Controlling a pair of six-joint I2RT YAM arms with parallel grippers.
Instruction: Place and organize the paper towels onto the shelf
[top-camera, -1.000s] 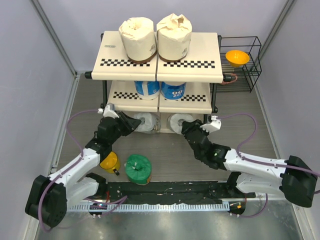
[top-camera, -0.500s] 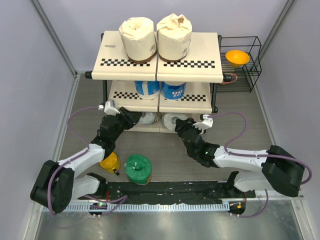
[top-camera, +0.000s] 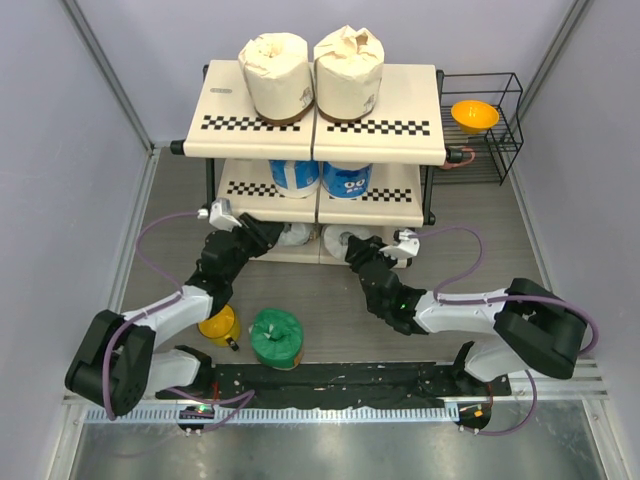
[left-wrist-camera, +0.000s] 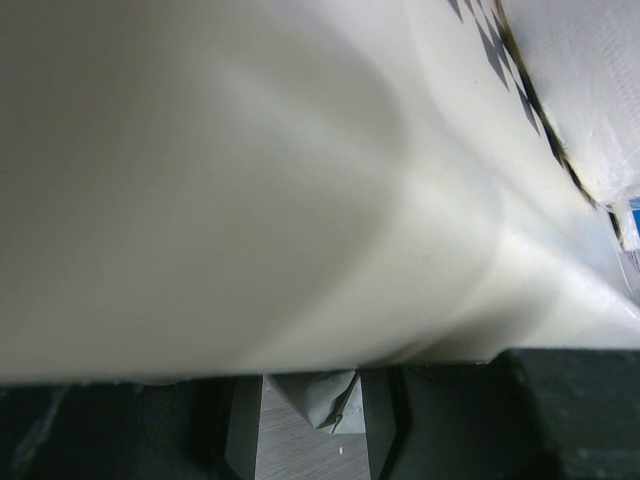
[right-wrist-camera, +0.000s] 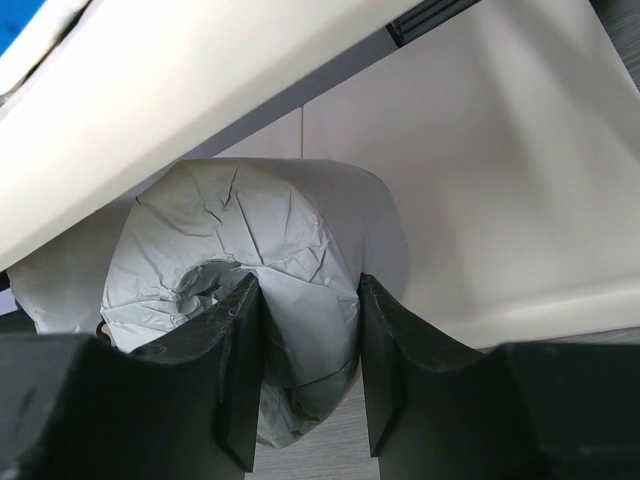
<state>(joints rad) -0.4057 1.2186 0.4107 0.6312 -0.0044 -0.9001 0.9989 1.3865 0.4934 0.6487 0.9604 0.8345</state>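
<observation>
Grey wood-grain tabletop (top-camera: 330, 290) fronts the three-tier shelf (top-camera: 250, 125), where both arms reach in under the middle board. The right gripper (right-wrist-camera: 305, 310) is clamped on the right grey roll (right-wrist-camera: 300, 220), which lies on its side at the lowest tier with its centre hole facing back along the arm. The left gripper (top-camera: 272, 236) is pinched on the wrapper of the left grey roll (top-camera: 296, 236) beside it. Each roll sits straight ahead of its tool, so release and a straight pull-back look likely next. The green roll (top-camera: 276, 338) stands on the table, nearer the left arm.

Bright, even overhead light; soft shadow beneath the shelf (top-camera: 400, 112). Left wrist view blurred cream; right wrist's grey roll (right-wrist-camera: 300, 240) sharp.
</observation>
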